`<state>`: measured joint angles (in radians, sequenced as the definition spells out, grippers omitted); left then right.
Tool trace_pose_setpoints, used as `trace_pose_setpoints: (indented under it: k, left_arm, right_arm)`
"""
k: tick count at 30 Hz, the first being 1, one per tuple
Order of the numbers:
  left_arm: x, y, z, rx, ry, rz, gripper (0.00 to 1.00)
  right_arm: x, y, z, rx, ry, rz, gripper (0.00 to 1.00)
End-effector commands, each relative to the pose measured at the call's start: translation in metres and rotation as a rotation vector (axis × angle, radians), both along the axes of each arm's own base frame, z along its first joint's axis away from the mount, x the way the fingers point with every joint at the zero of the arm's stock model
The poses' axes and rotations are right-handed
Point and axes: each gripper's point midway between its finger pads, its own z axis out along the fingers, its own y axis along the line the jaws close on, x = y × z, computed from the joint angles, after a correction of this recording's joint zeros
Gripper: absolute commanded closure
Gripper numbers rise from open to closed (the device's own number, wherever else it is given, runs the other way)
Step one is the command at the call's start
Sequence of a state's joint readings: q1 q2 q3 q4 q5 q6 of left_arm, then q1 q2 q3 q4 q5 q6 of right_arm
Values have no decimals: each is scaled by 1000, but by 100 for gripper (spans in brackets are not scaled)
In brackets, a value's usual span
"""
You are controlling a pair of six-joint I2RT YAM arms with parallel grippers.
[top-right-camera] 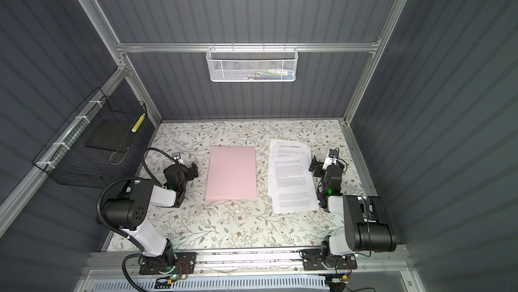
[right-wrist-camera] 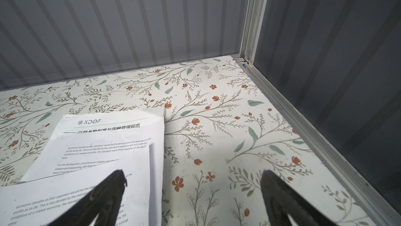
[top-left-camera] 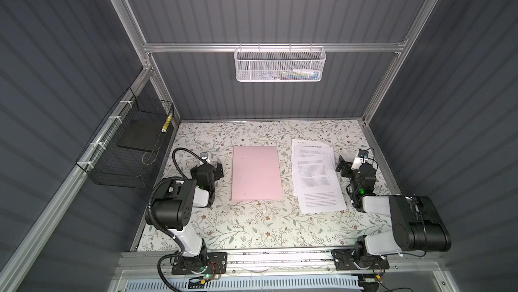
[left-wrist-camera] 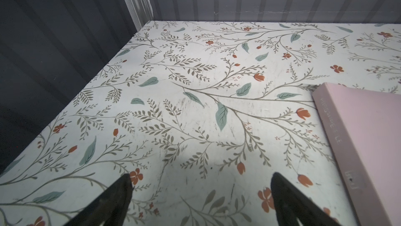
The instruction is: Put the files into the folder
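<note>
Progress: nothing of the task is found done. The thin pale pink folder (top-left-camera: 256,173) is seen lying closed and flat near the middle of the floral-patterned tabletop (top-left-camera: 224,229), and no sheet is seen on it or tucked into it. The loose white paper sheets printed with black text (top-left-camera: 316,177) are found fanned in an untidy overlapping stack just beside the folder, on its right in both top views, with a narrow strip of table between them. The sheet with the small logo header lies at the far end, partly covered. Left to do, by judgement: the folder is to be opened, and the sheets gathered and laid within.

Left gripper (left-wrist-camera: 201,181): the jaws are spread wide and nothing is held. It is stationed over bare table close beside the folder's lettered long edge, with no contact visible.

Right gripper (right-wrist-camera: 194,177): the jaws are likewise spread wide and empty. One finger (right-wrist-camera: 108,192) is seen over the edge of the uppermost sheet, the other over bare table — the first finger hovers above the paper, not resting on it.
</note>
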<state>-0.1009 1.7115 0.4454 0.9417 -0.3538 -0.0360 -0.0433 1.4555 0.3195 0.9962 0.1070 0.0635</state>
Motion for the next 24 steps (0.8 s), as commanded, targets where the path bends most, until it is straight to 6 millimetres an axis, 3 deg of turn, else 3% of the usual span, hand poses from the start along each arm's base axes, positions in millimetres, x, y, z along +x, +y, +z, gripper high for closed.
trace_pose_setpoints:
  k: [1, 13, 17, 19, 21, 24]
  left_arm:
    - [4, 1, 2, 13, -1, -8, 0]
    - [4, 2, 6, 21, -17, -3, 0]
    - [6, -7, 39, 88, 39, 15, 0]
    - [7, -6, 65, 87, 9, 53, 0]
    - [3, -5, 79, 24, -4, 88, 0]
    - [-4, -5, 87, -98, 78, 160, 0]
  right_arm:
    - [0, 1, -3, 8, 11, 6, 1]
    - [0, 2, -2, 3, 8, 14, 1]
    - [7, 17, 17, -37, 82, 76, 1]
    - [11, 15, 32, -26, 128, 29, 1]
    - [14, 10, 46, 112, 175, -38, 1]
    - [18, 33, 58, 252, 199, -10, 1]
